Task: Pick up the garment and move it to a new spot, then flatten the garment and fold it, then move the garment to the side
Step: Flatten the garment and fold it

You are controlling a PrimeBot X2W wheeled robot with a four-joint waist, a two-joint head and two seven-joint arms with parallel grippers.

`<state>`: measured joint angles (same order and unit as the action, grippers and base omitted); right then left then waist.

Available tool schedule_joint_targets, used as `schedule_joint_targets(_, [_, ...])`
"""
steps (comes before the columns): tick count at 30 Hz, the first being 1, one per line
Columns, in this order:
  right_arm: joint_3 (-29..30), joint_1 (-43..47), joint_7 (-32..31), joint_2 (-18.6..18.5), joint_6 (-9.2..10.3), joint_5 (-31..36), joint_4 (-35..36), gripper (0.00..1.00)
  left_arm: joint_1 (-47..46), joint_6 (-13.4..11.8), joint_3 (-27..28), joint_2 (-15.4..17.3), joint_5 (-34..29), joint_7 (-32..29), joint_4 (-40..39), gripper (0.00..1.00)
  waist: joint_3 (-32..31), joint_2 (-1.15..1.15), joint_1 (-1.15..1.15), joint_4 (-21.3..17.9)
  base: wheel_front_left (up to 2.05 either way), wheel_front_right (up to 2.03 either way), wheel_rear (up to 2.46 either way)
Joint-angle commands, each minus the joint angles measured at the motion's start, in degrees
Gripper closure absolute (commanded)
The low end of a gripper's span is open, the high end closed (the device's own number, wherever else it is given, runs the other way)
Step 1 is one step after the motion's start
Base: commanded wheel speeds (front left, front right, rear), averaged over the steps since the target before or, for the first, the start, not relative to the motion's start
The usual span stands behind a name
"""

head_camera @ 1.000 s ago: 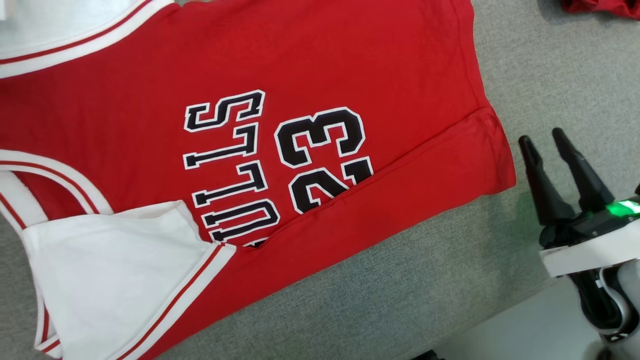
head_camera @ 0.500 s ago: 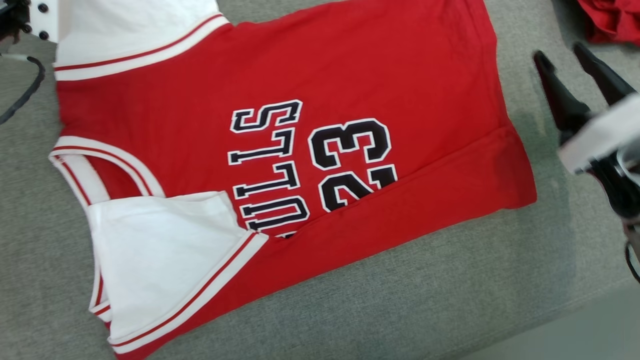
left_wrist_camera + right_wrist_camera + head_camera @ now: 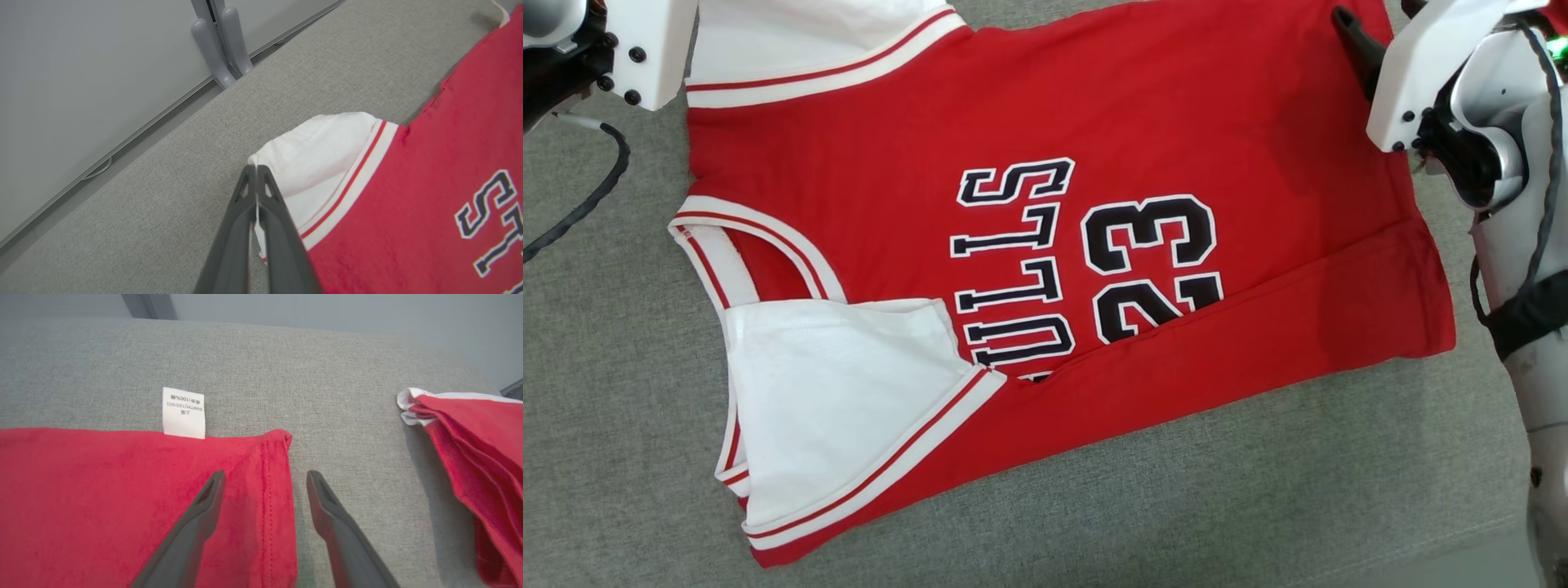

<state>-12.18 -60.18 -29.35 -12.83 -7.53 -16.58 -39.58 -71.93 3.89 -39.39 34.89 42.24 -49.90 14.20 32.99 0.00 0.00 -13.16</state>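
Head view shows the garment (image 3: pixel 1045 122), a red jersey with white sleeves and the number 23. It lies spread on the gray padded surface (image 3: pixel 1176 506), with one long side folded over onto the front. In the left wrist view the left gripper (image 3: pixel 256 167) is clenched on the edge of a white sleeve (image 3: pixel 318 155), with a thin strip of white cloth between its fingers. In the right wrist view the right gripper (image 3: pixel 265 475) is released, jaws wide, one finger over the red hem corner and the other over bare surface. A white label (image 3: pixel 184 412) sticks out from the garment's edge. A second red cloth (image 3: pixel 470 433) lies apart.
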Motion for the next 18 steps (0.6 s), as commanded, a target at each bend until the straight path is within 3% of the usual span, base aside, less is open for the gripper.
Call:
schedule_joint_targets(1, [1.3, -1.2, -0.7, 0.6, 0.09, 1.2, -1.3, 0.00, 0.8, -0.5, 0.0, 0.3, 0.2, -0.3, -0.8, 1.00, 0.3, 0.00, 0.00, 0.3, 0.00, 0.00, 0.00])
schedule_joint_targets(9, [7.6, -5.1, -1.4, 2.9, 0.09, 2.3, -6.6, 0.00, 1.2, -1.4, -0.3, 1.2, 0.3, -1.5, -3.8, 1.00, 1.0, 0.00, 0.00, 1.1, 0.00, 0.00, 0.00])
schedule_joint_targets(18, [9.0, -10.1, -5.2, 3.2, 0.09, 1.0, -11.4, 0.00, 1.5, -1.9, -0.6, 1.8, 0.5, -2.3, -5.2, 1.00, 1.7, 0.00, 0.00, 1.6, 0.00, 0.00, 0.00])
